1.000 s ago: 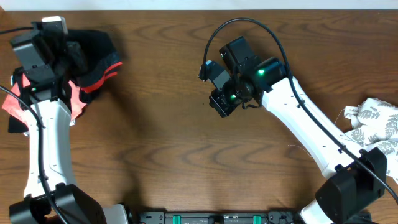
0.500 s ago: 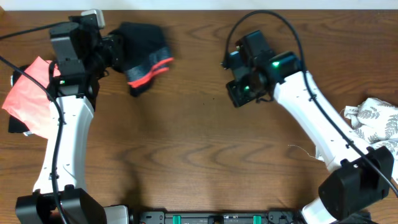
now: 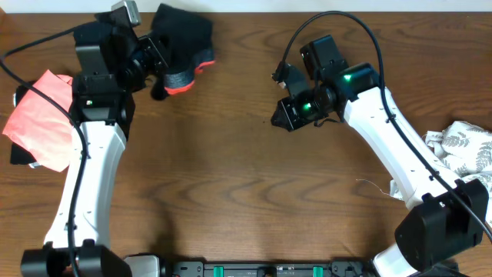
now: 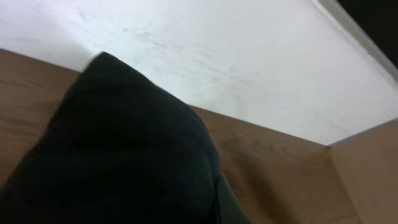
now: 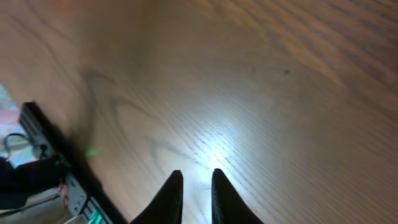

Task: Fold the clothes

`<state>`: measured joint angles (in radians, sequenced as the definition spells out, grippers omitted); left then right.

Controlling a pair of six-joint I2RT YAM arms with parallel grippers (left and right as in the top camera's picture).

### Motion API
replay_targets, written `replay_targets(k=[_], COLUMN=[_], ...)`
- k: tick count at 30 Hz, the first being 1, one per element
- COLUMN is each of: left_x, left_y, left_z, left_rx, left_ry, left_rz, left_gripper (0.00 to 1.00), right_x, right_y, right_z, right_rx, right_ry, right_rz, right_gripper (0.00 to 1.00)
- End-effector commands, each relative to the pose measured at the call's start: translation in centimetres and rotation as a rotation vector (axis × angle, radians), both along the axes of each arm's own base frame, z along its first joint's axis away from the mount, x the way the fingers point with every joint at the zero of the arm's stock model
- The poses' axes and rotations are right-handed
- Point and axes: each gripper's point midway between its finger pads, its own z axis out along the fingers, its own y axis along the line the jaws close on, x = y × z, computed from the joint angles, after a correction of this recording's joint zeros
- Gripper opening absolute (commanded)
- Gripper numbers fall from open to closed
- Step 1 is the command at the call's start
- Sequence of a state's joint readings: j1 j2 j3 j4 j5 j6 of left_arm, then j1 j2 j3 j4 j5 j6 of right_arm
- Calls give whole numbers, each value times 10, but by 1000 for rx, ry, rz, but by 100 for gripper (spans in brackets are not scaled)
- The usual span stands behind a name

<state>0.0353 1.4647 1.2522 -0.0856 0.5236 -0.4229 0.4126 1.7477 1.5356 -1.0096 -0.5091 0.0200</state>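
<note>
Brown wood-grain table point(image 3: 231, 200) lies under both arms. Nearest the bases, the leaf cloth point(image 3: 469, 150) sits crumpled at the right edge, partly hidden behind the right arm. At the left edge lies the pink cloth point(image 3: 34, 123), its inner edge under the left arm. Farther out, right of centre, the right gripper point(image 3: 278, 119) hangs over bare wood, well apart from every garment. Its wrist view shows the fingers point(image 5: 171, 196) all but closed, with a thin slit between them and nothing in it. Farthest, by the table's back edge, the left gripper point(image 3: 152, 60) is sunk into the bunched leggings point(image 3: 183, 35) and has hold of them, its fingers hidden by the cloth. The grey, red-edged waistband point(image 3: 184, 77) droops on the bundle's near side. In the left wrist view black fabric fills the foreground, with a white wall point(image 4: 217, 56) behind.
</note>
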Motion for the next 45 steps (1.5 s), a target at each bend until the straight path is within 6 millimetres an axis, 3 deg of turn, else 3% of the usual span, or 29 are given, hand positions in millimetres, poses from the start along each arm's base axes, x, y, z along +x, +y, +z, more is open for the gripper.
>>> replay_targets(k=[1, 6, 14, 17, 23, 28, 35, 40, 45], left_x=[-12, -14, -17, -20, -23, -25, -34, -44, -46], left_y=[-16, -28, -31, -31, -30, -34, -64, -80, -97], left_z=[34, 34, 38, 44, 43, 38, 30, 5, -2], left_rx=[-30, -73, -206, -199, -110, -112, -66, 44, 64], left_ry=[-65, -44, 20, 3, -33, -11, 0, 63, 73], left_rz=[-47, -59, -26, -29, -51, -60, -128, -144, -163], left_gripper=[6, 6, 6, 6, 6, 6, 6, 6, 6], right_x=[-8, -11, 9, 14, 12, -5, -23, -15, -14], right_y=[11, 21, 51, 53, 28, 17, 24, 2, -14], right_z=[1, 3, 5, 2, -23, -34, -38, -49, -54], right_rx=[70, 98, 219, 236, 95, 16, -26, -151, -200], right_ry=[54, 62, 90, 79, 82, 94, 61, 28, 47], right_rz=[21, 24, -140, -158, -204, -126, 4, -48, -78], right_gripper=[19, 25, 32, 40, 45, 48, 45, 45, 44])
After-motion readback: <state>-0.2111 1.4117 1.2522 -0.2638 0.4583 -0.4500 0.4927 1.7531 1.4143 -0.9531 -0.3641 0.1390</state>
